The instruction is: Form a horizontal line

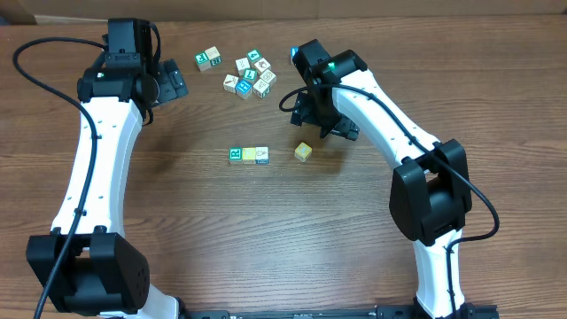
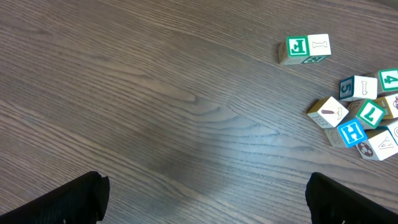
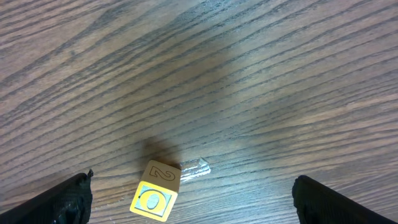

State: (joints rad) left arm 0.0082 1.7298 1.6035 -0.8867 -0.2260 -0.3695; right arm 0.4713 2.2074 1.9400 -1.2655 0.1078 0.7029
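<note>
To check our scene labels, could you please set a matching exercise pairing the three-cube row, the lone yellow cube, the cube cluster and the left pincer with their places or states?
Things:
1. three-cube row
2. lone yellow cube
3. cube cluster
4. left pincer

Places or states:
A. open, holding nothing
B. bunched together, beyond the row
C. touching side by side, in the middle
D. apart, right of the row

Pairs: 1-C, 2-D, 3-B, 4-A.

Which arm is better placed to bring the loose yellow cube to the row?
Right. The right end effector hangs open just beside the yellow cube, near the row; the left end effector sits far off by the pile.
</note>
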